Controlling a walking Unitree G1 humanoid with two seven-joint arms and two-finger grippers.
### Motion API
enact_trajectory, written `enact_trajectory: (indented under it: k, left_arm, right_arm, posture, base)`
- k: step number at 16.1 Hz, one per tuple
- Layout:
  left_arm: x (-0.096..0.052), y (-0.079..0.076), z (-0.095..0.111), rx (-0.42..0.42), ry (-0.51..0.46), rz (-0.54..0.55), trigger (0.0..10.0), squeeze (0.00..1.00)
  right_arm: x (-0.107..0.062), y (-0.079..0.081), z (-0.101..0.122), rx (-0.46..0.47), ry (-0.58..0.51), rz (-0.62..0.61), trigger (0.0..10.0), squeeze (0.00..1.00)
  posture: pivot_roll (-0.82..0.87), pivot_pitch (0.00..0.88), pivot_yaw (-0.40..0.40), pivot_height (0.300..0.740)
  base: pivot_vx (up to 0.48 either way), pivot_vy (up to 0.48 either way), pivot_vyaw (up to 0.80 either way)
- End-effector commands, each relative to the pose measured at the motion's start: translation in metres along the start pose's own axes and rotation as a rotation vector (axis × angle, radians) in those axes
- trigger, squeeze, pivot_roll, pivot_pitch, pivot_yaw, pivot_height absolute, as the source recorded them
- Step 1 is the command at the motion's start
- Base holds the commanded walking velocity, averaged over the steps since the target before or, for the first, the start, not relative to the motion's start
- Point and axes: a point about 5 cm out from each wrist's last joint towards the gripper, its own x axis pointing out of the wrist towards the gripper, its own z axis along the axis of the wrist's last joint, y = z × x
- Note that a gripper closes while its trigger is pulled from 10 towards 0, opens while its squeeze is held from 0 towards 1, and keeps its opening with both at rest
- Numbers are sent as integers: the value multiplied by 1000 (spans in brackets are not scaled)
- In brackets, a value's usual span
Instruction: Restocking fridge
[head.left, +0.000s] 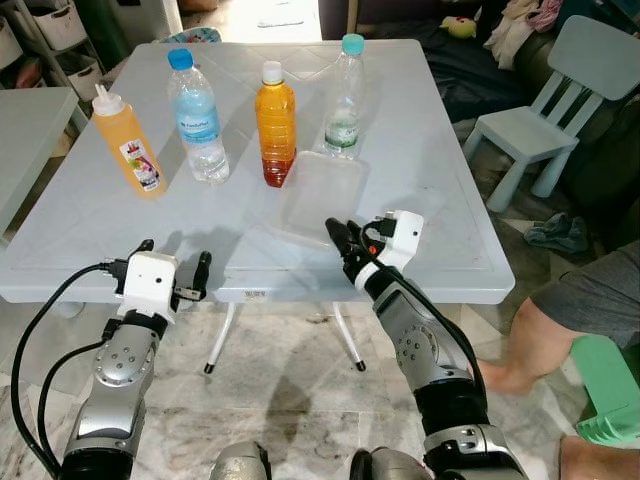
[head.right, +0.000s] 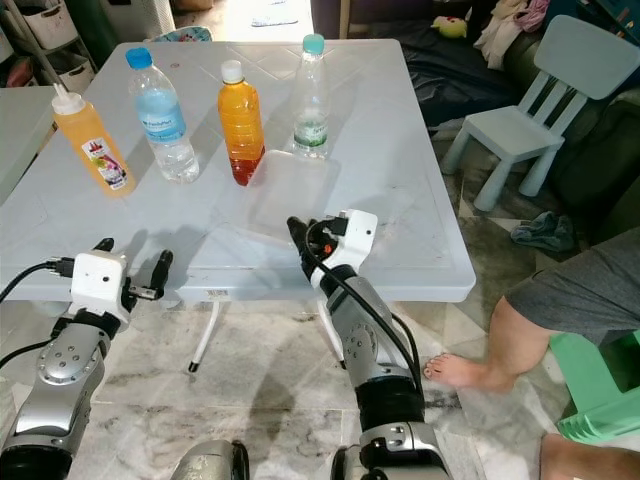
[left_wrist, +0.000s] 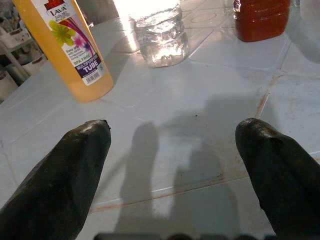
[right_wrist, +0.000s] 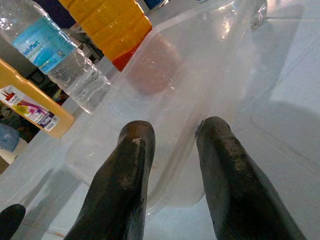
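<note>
On the white folding table (head.left: 440, 180) stand an orange squeeze bottle (head.left: 128, 145), a blue-capped water bottle (head.left: 197, 120), a white-capped juice bottle (head.left: 275, 125) and a clear teal-capped bottle (head.left: 344, 100). A clear plastic container (head.left: 320, 195) lies flat in front of them. My right gripper (head.left: 340, 235) is at its near edge. In the right wrist view the fingers (right_wrist: 132, 150) straddle the container's wall (right_wrist: 200, 65), narrowly parted. My left gripper (head.left: 174, 254) hovers wide open at the table's front edge, nothing between its fingers (left_wrist: 75, 165).
A light blue child's chair (head.left: 560, 100) stands right of the table. A person's bare leg (head.left: 545, 330) and a green stool (head.left: 605, 395) are at the right. A second pale table (head.left: 25, 130) and storage shelves sit to the left. Marble floor lies below.
</note>
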Motion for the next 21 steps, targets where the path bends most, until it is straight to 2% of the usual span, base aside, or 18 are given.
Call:
enact_trajectory:
  k: [1, 7, 9, 10, 11, 12, 13, 15, 18, 19, 20, 21]
  left_arm:
    - [2, 0, 4, 14, -10, -2, 10000, 0]
    - [2, -3, 6, 10, -15, -8, 10000, 0]
    - [3, -3, 6, 9, -17, -9, 10000, 0]
    - [3, -3, 7, 10, -19, -9, 10000, 0]
    - [3, -3, 7, 10, -20, -9, 10000, 0]
    - [4, -3, 8, 10, -23, -9, 10000, 0]
    - [4, -3, 8, 10, -24, -9, 10000, 0]
    - [1, -2, 6, 21, -19, -22, 10000, 0]
    - [-7, -2, 0, 49, -3, -49, 10000, 0]
    - [-8, -5, -1, 45, 0, -52, 10000, 0]
    - [-8, -6, -1, 43, -1, -53, 10000, 0]
    - [-7, -8, 0, 39, -2, -57, 10000, 0]
  right_arm:
    - [-3, 1, -1, 10, 5, -5, 0, 0]
    - [-13, -11, 5, -16, 22, -15, 0, 0]
    - [-16, -10, 6, -13, 23, -14, 275, 0]
    - [-19, -9, 6, -11, 24, -13, 3137, 0]
    - [-21, -8, 7, -9, 25, -12, 3098, 0]
    - [-27, -7, 7, 7, 28, -11, 4510, 0]
    - [-31, -7, 8, 9, 27, -21, 10000, 0]
    - [-41, -4, 13, 14, 19, -43, 10000, 0]
    - [-51, -9, 14, -71, 51, -80, 10000, 0]
    - [-55, -16, 18, -104, 55, -97, 10000, 133]
    - [-56, -17, 20, -114, 56, -102, 10000, 471]
    - [-56, -19, 23, -127, 55, -105, 10000, 1000]
  posture:
    - [110, 76, 34, 740]
    - [107, 76, 32, 740]
    - [107, 76, 33, 740]
    - [107, 75, 33, 740]
    - [108, 74, 33, 740]
    - [108, 73, 33, 740]
    - [107, 73, 33, 740]
    - [98, 72, 40, 740]
    - [92, 72, 38, 740]
    - [91, 72, 36, 740]
    - [90, 73, 36, 740]
    - [90, 73, 34, 740]
  base:
    - [0, 0, 0]
    - [0, 0, 0]
    - [0, 0, 0]
    - [0, 0, 0]
    - [0, 0, 0]
    - [0, 0, 0]
    - [0, 0, 0]
    - [0, 0, 0]
    - [0, 0, 0]
    - [0, 0, 0]
    - [0, 0, 0]
    - [0, 0, 0]
